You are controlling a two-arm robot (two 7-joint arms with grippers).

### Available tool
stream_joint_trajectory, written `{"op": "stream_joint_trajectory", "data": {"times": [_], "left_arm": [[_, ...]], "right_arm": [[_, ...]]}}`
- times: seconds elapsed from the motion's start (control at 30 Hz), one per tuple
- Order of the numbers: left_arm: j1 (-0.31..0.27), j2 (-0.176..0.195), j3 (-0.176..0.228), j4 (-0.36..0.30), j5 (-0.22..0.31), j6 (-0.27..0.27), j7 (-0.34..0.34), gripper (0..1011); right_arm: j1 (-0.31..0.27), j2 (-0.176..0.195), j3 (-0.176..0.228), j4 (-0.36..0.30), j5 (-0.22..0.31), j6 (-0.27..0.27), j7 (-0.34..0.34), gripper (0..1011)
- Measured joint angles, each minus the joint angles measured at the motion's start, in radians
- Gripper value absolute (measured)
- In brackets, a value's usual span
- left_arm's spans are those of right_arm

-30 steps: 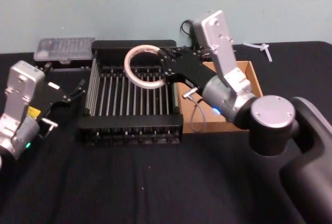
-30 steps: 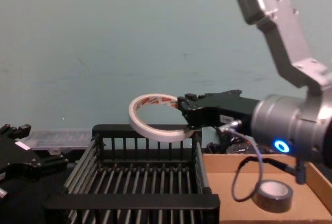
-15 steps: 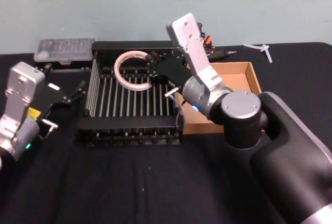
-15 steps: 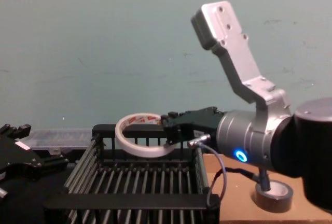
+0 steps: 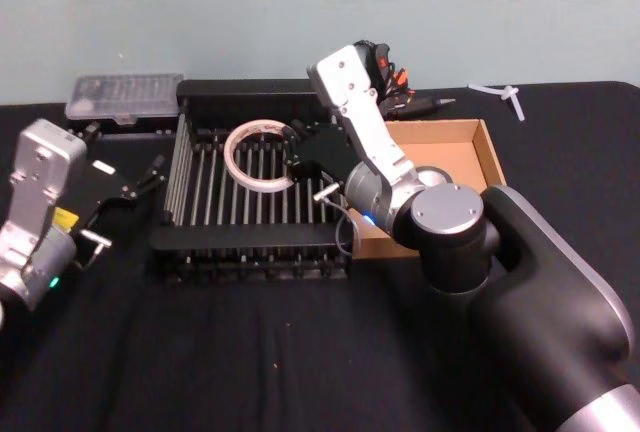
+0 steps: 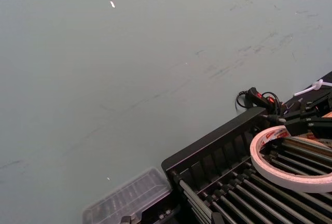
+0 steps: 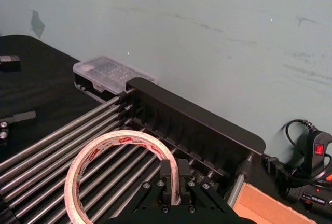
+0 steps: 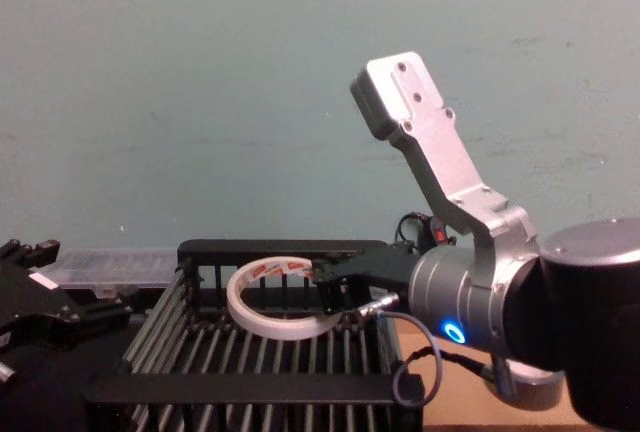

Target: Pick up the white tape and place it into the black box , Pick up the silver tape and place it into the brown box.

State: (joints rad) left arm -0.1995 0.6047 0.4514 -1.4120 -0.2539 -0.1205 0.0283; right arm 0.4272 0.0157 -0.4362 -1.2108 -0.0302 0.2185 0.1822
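Over the black box [image 5: 190, 167], the right gripper [image 7: 175, 195] pinches the white tape [image 7: 101, 154] by its thin wall: light, probably flexible.

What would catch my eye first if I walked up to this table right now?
Probably the right gripper, shut on the white tape and holding it low inside the black box at the table's middle. Beside the crate on the right sits the brown box, while the left gripper rests left of the crate.
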Motion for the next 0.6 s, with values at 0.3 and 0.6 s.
{"op": "stream_joint_trajectory", "data": {"times": [0.3,0.6], "left_arm": [[0.000,0.000,0.000,0.000,0.000,0.000,0.000,1001],[0.000,0.000,0.000,0.000,0.000,0.000,0.000,1001]], "right_arm": [[0.001,-0.005,0.007,0.008,-0.013,0.003,0.000,90],[0.000,-0.004,0.006,0.007,-0.012,0.002,0.001,114]]}}
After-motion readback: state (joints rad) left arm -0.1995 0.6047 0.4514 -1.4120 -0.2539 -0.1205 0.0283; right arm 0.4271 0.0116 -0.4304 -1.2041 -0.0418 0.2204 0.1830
